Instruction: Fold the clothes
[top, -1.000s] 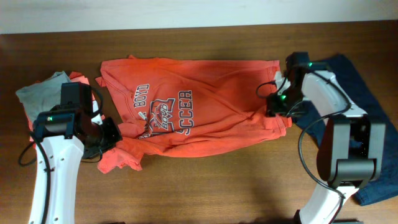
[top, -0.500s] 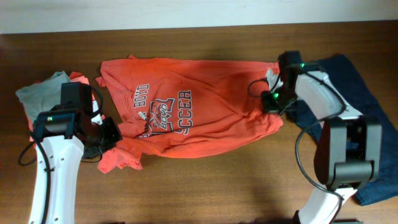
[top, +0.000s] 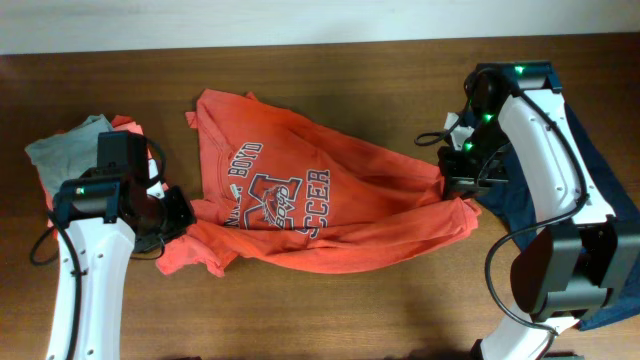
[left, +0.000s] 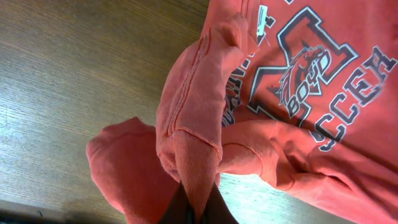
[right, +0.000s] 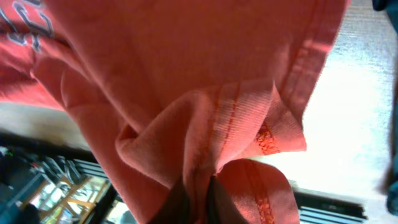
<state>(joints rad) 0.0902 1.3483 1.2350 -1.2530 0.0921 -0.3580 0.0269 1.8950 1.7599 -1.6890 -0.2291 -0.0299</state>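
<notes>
The orange-red T-shirt (top: 330, 205) with dark-and-white lettering lies stretched and bunched across the table's middle. My left gripper (top: 178, 215) is shut on a fold at the shirt's left side near a sleeve; the left wrist view shows the pinched cloth (left: 196, 155) running into the jaws (left: 198, 208). My right gripper (top: 462, 183) is shut on the shirt's right hem and holds it lifted off the table; the right wrist view shows the hem (right: 236, 124) hanging from the jaws (right: 200, 198).
A small grey folded shirt (top: 62, 150) lies at the far left, beside the left arm. A dark navy garment (top: 590, 170) lies at the right under and behind the right arm. A pale wall runs along the table's far edge.
My right gripper has lifted and pulled the shirt's right hem toward the right and front. The shirt's far edge now runs at a slant toward my right gripper. The left arm has not moved.
</notes>
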